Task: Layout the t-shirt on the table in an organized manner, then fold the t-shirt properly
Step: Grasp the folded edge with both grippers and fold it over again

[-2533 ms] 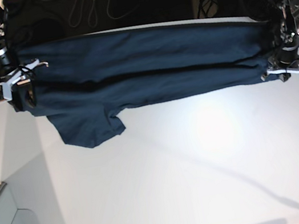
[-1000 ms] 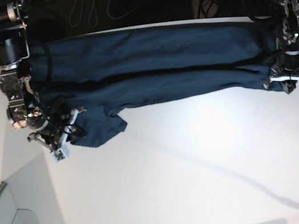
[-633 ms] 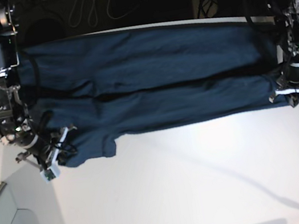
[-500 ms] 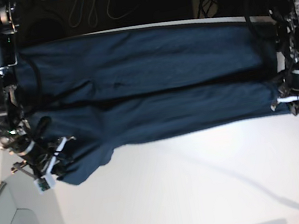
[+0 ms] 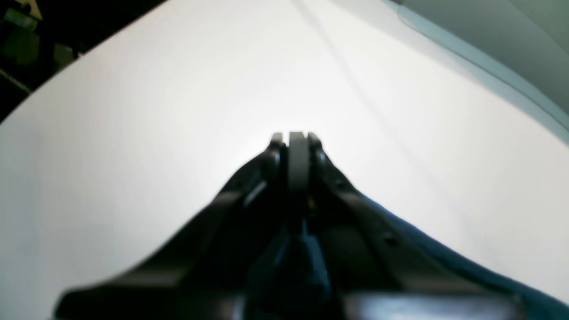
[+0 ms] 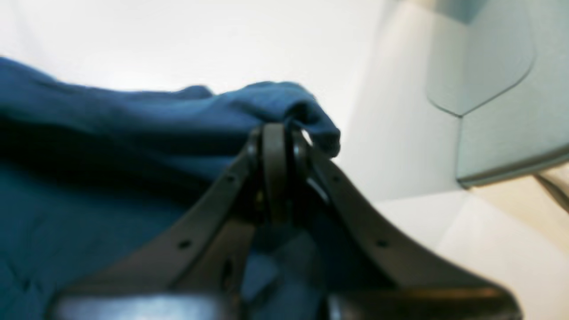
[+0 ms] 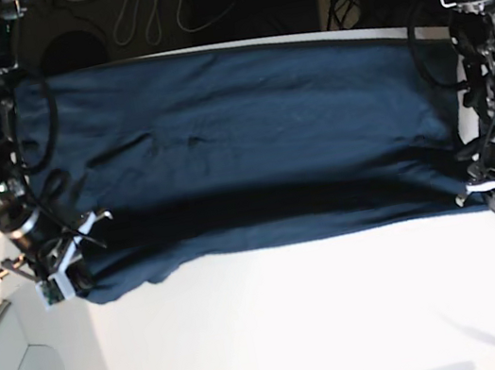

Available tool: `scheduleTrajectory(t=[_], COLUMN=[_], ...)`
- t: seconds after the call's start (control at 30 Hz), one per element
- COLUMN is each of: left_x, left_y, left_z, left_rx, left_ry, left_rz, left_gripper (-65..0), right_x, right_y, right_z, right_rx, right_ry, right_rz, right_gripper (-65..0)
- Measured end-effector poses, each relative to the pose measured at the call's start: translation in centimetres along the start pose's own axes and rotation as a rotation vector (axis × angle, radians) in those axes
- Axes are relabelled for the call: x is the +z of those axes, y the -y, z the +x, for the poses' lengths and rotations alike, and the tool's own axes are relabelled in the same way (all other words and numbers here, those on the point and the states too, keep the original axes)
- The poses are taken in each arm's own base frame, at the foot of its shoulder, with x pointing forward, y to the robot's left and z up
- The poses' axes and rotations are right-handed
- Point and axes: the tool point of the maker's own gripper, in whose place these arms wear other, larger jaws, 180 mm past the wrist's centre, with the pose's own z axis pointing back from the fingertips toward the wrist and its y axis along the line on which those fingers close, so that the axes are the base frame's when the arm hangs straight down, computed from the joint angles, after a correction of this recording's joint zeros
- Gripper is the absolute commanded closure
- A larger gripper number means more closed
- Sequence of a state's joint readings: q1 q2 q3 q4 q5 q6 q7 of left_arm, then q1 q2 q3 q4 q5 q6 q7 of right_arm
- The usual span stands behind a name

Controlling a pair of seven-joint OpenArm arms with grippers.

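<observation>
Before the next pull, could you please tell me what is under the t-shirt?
At its edges, the white table shows; whatever lies beneath the middle of the t-shirt is covered.
</observation>
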State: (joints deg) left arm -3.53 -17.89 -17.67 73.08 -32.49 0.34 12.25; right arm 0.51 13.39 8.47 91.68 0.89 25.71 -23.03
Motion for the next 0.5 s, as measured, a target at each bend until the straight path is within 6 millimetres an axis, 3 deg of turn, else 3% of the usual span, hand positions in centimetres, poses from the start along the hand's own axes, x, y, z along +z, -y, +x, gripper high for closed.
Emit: scheduleTrajectory(t=[0.1, 0.2, 0.43, 0.5], left_x=[0.0, 0.6, 3.1, 3.7], left_y=[0.4, 0.6, -1.1, -1.0], left_z=[-0.3, -1.6, -4.1, -4.6], left_rx=[0.019, 0.021, -0.001, -0.004], left_ry=[0.007, -0.02, -0.066, -0.074], left_rz=[-0.001, -0.011, 0.022, 0.009], left_gripper=[0.0, 0.0, 0.0, 0.0], right_x=[1.4, 2.6, 5.8, 6.6], right_y=[-0.8, -2.2, -3.5, -4.2], right_z=[-0.2, -2.2, -3.2, -4.5], right_rx=[0.011, 0.002, -0.071, -0.075], right_ry=[0.014, -0.031, -0.027, -0.06], right_rz=[0.009, 0.026, -0.005, 0.01], right_gripper=[0.0, 0.0, 0.0, 0.0])
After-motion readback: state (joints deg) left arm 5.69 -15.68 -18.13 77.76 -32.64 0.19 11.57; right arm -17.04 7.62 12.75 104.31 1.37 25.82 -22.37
